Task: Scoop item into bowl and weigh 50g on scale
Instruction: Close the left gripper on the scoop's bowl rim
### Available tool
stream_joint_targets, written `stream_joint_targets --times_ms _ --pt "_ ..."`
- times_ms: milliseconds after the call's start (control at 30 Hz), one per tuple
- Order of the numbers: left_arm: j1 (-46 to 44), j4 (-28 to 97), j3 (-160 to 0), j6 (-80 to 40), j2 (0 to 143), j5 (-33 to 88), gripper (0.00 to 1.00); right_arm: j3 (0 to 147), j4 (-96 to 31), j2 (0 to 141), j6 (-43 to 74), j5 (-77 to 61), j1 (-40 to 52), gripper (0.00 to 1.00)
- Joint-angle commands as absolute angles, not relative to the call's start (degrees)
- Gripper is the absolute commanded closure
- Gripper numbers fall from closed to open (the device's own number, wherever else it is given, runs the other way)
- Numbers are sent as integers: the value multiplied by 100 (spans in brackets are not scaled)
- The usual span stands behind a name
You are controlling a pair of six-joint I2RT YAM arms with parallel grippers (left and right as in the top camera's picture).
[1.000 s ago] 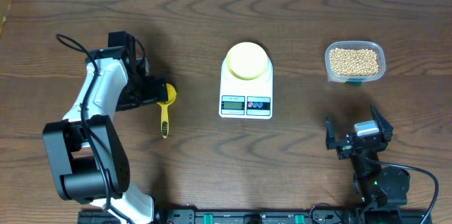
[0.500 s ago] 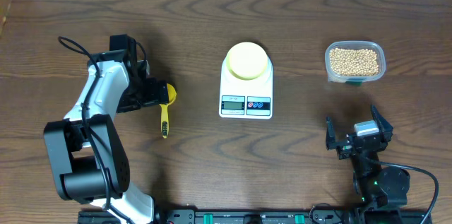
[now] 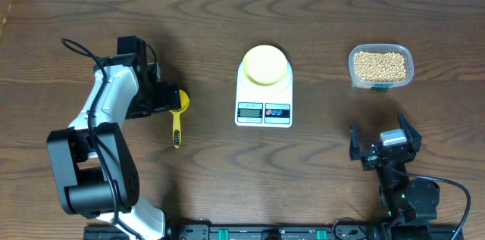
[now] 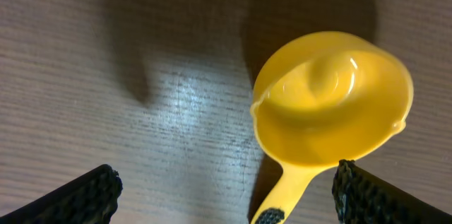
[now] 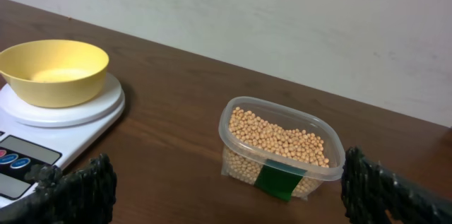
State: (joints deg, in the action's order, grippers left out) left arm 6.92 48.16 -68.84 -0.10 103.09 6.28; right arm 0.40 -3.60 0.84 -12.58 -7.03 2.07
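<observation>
Left tool [image 3: 173,102], seen from above, is on the left part of the brown table [image 3: 303,172], right by the round end of the yellow scoop [image 3: 176,123]; the scoop lies flat, and its handle points to the robot's side of the table. The white scale [image 3: 264,111] is in the middle of the table; the pale yellow bowl [image 3: 265,65] sits on its round plate. The beans [image 3: 379,63] are in a clear tub [image 3: 352,64] off to the right, well apart from the scale; the right tool [image 3: 383,143] hangs near the front edge, on the robot's side of the tub, and its two fingers are wide apart.

From the left wrist, the left tool is spread wide; one black finger [image 4: 78,196] shows in each bottom corner; the scoop's cup faces up between them, nearer the finger on the right of the picture; neither finger touches it; the handle runs off the bottom edge.

From the right wrist, the fingers [image 5: 70,196] are far apart too; the tub of beans stands on the table between them, farther out, with a green label [image 5: 277,180] on its near side; the bowl rests on the scale at the left.
</observation>
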Motion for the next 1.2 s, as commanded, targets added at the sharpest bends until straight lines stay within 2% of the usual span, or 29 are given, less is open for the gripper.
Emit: stream_joint_targets --times_ms 0,1167 --pt "687 4781 -6834 43 10442 661 2 32 -384 32 -1291 -676 250 1" --pt "687 4250 -6834 45 10742 659 2 32 -384 32 -1291 -676 250 1"
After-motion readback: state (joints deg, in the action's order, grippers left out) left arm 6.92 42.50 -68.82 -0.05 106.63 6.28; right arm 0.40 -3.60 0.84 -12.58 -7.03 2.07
